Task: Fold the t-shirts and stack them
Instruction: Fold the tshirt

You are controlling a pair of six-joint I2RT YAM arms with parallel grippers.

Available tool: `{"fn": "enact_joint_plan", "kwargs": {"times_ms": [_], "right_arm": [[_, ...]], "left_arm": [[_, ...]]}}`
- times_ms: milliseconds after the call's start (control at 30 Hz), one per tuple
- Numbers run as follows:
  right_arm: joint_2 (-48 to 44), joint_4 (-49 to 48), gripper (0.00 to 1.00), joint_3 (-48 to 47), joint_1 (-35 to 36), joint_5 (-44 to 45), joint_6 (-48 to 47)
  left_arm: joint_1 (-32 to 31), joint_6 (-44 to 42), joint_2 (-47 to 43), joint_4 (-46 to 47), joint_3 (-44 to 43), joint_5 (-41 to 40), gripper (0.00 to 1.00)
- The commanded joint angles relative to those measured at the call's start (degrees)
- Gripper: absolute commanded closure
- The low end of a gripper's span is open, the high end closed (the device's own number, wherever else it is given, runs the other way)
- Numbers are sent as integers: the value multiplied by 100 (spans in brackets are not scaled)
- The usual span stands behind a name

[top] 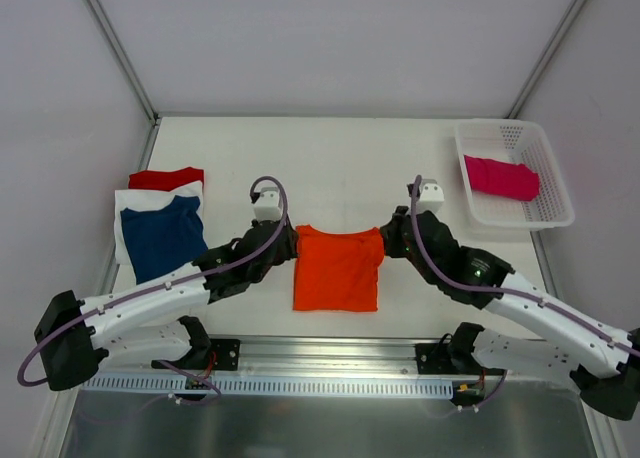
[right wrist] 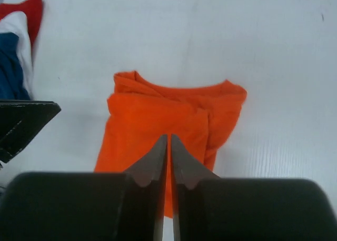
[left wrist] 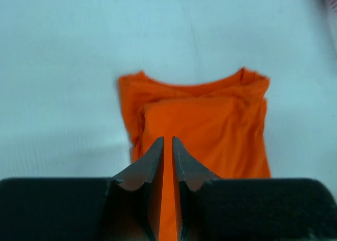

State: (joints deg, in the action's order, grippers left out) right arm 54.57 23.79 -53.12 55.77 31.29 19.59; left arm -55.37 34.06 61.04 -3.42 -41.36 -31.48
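matt orange cloth t-shirt (top: 337,268), white plastic mesh basket (top: 555,178), smooth matt white table (top: 340,168)

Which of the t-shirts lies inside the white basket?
The magenta pink t-shirt: it alone lies in the basket, at far right. The orange t-shirt lies mid-table; the other t-shirts are piled at left.

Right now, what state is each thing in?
orange t-shirt: folded, lying flat
navy t-shirt: folded, atop the stack
white t-shirt: under the navy one
red t-shirt: under the white, edge showing
pink t-shirt: lying in the basket
left gripper: nearly shut, no cloth seen pinched
right gripper: nearly shut, no cloth seen pinched
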Motion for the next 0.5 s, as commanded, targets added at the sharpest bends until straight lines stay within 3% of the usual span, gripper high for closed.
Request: {"fn": "enact_joint_plan", "kwargs": {"times_ms": [0, 100, 133, 167, 200, 300, 367, 467], "right_arm": [[-366, 592, 91, 924, 101, -105, 492], [-736, 180, 84, 1775, 136, -412, 949], [-789, 57, 70, 1971, 136, -509, 1124], [-877, -197, 62, 2138, 136, -692, 1221], [-930, -365, 55, 2470, 171, -781, 1292], [-1149, -954, 38, 3033, 233, -1028, 1486], [-1298, -1139, 28, 3202, 303, -1055, 1556], [-1703, -1166, 22, 3440, 347, -976, 1609]], "left_arm": [[9, 749, -223, -625, 795, 432, 88], [-87, 1119, -399, -625, 1340, 485, 82], [-96, 1303, -443, -625, 1576, 555, 77], [-105, 1392, -478, -625, 1683, 634, 63], [-149, 1462, -539, -616, 1763, 774, 34], [-202, 1629, -741, -590, 2044, 898, 7], [-228, 1700, -1091, -485, 2299, 933, 1], [-228, 1700, -1680, -353, 2615, 1065, 1]]}}
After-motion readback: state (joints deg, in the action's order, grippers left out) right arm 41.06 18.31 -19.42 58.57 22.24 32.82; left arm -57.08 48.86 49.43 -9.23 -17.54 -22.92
